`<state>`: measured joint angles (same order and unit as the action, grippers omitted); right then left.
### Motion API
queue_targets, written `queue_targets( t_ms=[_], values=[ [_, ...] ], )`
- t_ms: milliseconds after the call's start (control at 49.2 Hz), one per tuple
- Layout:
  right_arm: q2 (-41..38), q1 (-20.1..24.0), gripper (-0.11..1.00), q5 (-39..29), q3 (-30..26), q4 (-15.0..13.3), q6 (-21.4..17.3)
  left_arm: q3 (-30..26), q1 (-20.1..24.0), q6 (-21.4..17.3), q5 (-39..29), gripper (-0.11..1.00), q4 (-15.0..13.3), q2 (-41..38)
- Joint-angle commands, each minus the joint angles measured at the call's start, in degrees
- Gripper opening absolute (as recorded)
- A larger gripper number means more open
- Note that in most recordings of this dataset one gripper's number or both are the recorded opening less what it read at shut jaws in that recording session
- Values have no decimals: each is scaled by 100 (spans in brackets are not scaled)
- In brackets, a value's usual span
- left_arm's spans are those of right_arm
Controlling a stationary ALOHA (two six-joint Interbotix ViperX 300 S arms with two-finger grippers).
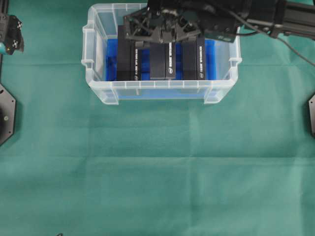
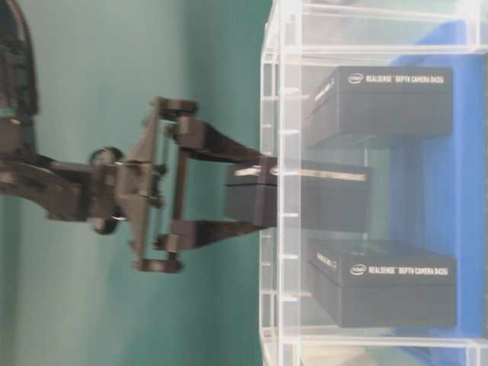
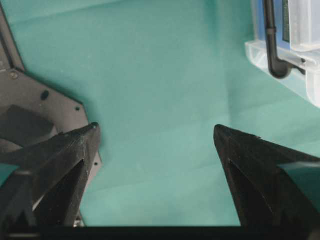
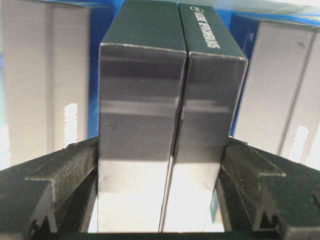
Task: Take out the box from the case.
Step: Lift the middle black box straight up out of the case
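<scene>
I have the middle black box (image 1: pixel 170 61) standing upright in the clear case (image 1: pixel 98 83), between two other black boxes (image 1: pixel 129 61), with my right gripper (image 4: pixel 160 200) clamped on its sides. The left gripper (image 3: pixel 155 137) hangs wide open and empty above the green cloth (image 1: pixel 157 167).

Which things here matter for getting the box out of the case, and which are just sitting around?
In the job:
- case
- middle box, gripped
- right claw, shut on it

Just lying about:
- two outer boxes
- green cloth
- left claw, open, idle
</scene>
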<state>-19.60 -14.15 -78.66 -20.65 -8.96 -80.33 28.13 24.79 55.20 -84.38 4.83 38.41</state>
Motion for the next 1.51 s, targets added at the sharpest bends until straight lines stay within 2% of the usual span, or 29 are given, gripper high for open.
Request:
queue_targets(
  t_ms=[0,529,854,1485],
  values=[
    [387,-35,69,-149,-299,-26,35,-132,18,0,26,96,26,-9],
    [536,-35,69,-976,-1081,-44,44,-132,88,0,18,96,26,-9],
    [536,-35,68,-1239,-1485,-79,97,-132,123,0,26,96,26,-9],
    [527,-26,68,-1257,-1529,-97,105,-149,123,0,26,96,26,-9]
  ],
)
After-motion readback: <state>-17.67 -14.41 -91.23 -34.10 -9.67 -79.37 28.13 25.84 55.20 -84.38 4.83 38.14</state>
